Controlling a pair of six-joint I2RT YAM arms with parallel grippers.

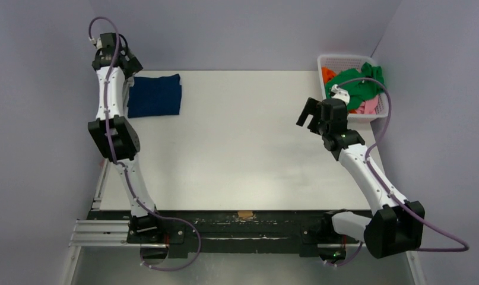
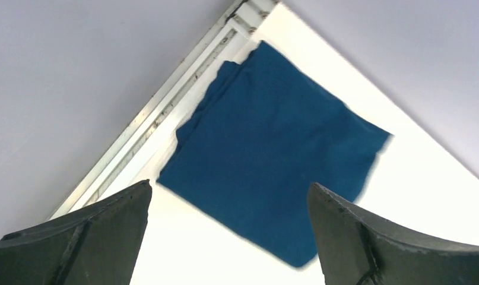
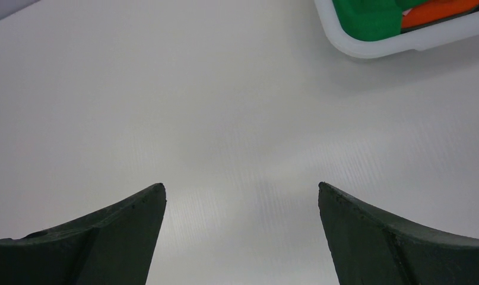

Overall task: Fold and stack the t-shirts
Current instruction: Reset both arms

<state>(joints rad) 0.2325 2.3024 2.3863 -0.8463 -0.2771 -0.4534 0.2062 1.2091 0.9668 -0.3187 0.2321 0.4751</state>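
**While one navy shirt lay folded, the others sat heaped in the basket**

As I hovered over the table [image 1: 243, 148], both my grippers were empty. My left gripper [image 2: 229, 185] hung with its fingers spread wide above the navy t-shirt [image 2: 272, 148]. That shirt lay folded into a rough square at the far left corner, close beside the metal rail [image 2: 159, 110] at the table's edge. My right gripper [image 3: 241, 184], fingers likewise apart, hung over bare tabletop near the white basket [image 1: 343, 58] at the far right corner. Inside it the green t-shirt [image 1: 358, 86] lay on top, spilling over the rim, with the orange t-shirt [image 1: 327, 73] and pink t-shirt [image 1: 370, 107] bunched around it.

I judged the tangle the main hazard. A pinch on the green cloth might catch a second shirt. It might also drag the basket along, because the cloth hung over its wall. A brush from my left fingers could rumple the folded navy shirt or nudge it toward the rail.

No brand, label or writing could be read anywhere; the navy shirt showed only plain cloth.
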